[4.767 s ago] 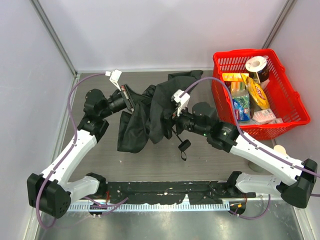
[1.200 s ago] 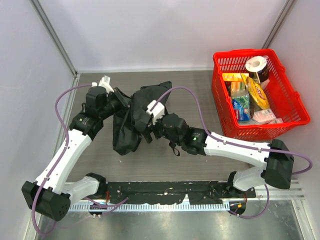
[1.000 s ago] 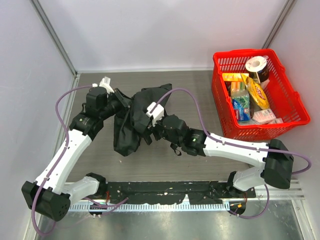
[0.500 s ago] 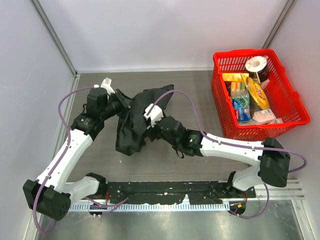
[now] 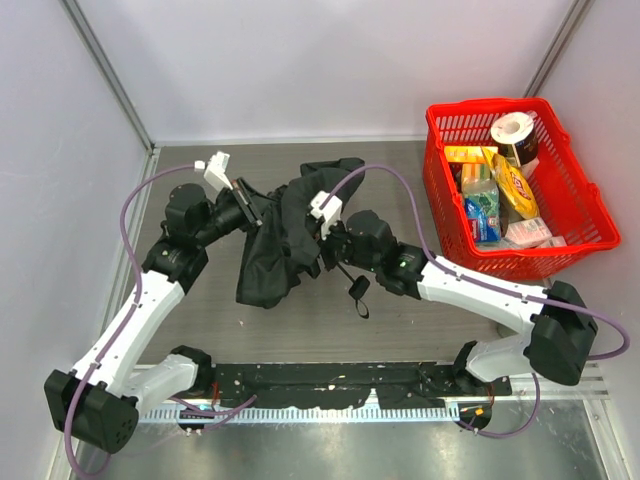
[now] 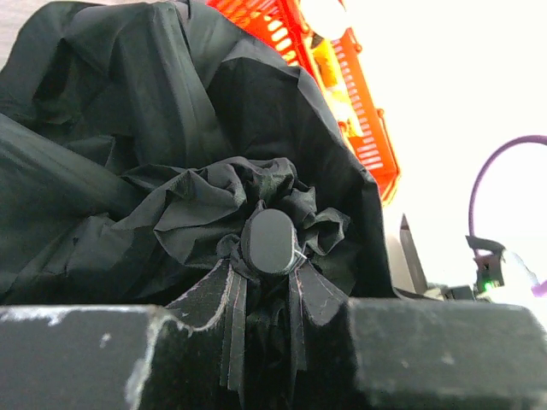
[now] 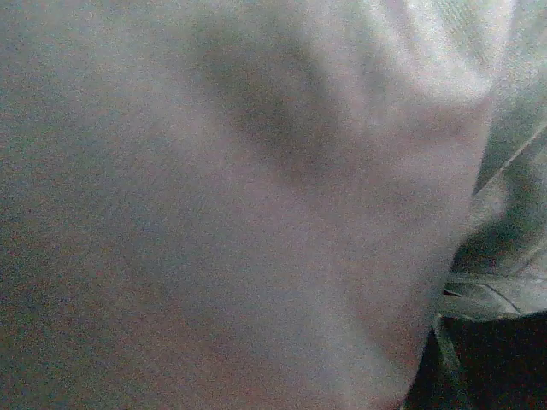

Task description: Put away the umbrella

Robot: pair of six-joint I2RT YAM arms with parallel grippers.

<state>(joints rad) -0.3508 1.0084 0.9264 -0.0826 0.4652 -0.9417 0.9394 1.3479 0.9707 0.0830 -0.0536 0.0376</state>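
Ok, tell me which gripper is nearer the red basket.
Right. The right gripper is buried in the folds of the umbrella mid-table, left of the red basket. The left gripper clamps the umbrella's tip farther left.

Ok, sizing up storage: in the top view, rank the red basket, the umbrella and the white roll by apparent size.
1. red basket, largest
2. umbrella, loosely bunched, somewhat smaller in outline
3. white roll in the basket, smallest by far

I see a grey wood-grain tabletop (image 5: pixel 300 325) boxed in by pale, plain walls (image 5: pixel 330 70), with aluminium posts (image 5: pixel 106 72) at the back corners, all under even, soft light.
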